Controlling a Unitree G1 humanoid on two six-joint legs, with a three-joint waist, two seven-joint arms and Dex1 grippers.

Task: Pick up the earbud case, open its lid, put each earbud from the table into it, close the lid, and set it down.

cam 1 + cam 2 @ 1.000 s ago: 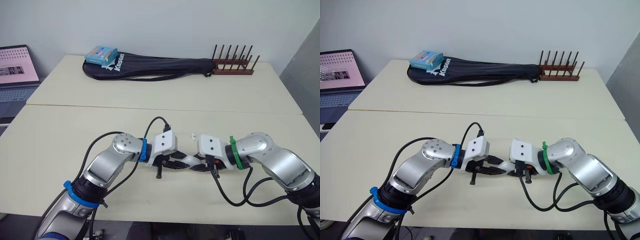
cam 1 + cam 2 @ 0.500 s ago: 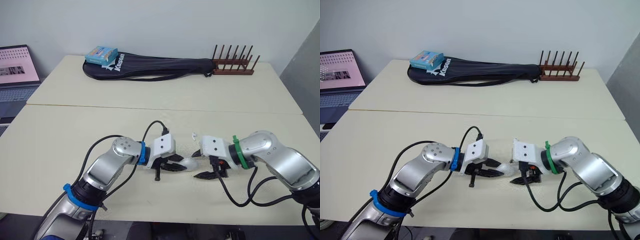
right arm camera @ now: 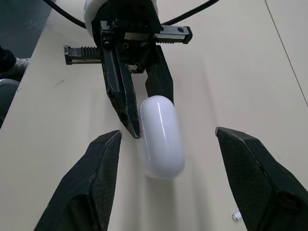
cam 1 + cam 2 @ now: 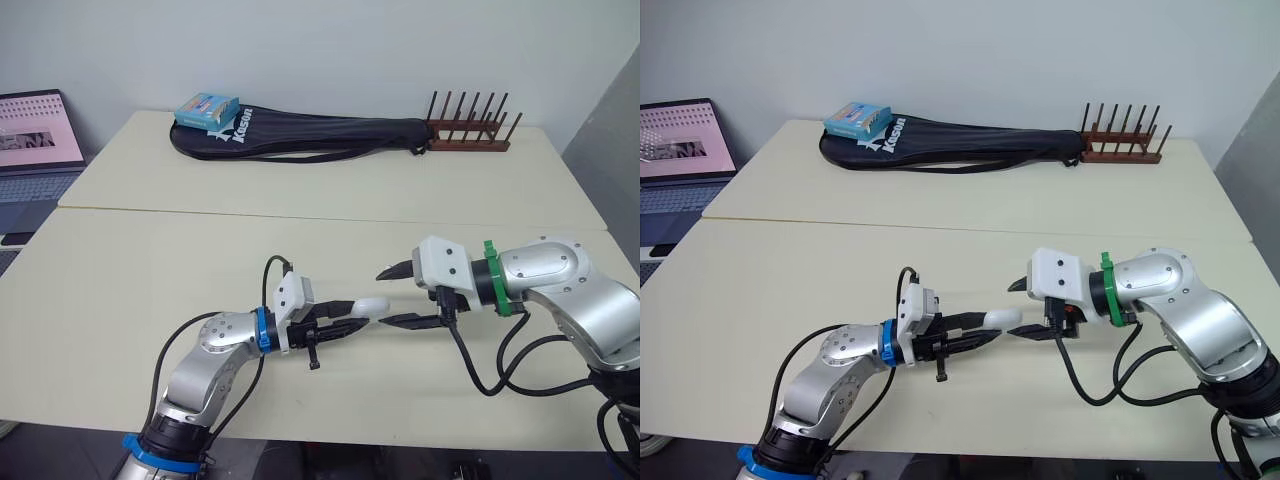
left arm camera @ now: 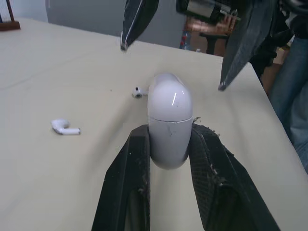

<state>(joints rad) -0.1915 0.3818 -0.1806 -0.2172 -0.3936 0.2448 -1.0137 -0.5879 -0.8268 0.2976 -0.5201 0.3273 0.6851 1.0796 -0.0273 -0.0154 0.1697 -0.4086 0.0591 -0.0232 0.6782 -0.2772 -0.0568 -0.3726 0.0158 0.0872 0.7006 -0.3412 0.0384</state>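
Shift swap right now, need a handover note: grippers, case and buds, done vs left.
Left gripper: shut on the earbud case, which looks lifted off the table.
Right gripper: open, fingers either side of the case's free end, not touching it.
First earbud and second earbud lie loose on the table.
Done: case picked up.
Left: open the lid (looks shut), load both earbuds, close, set down.
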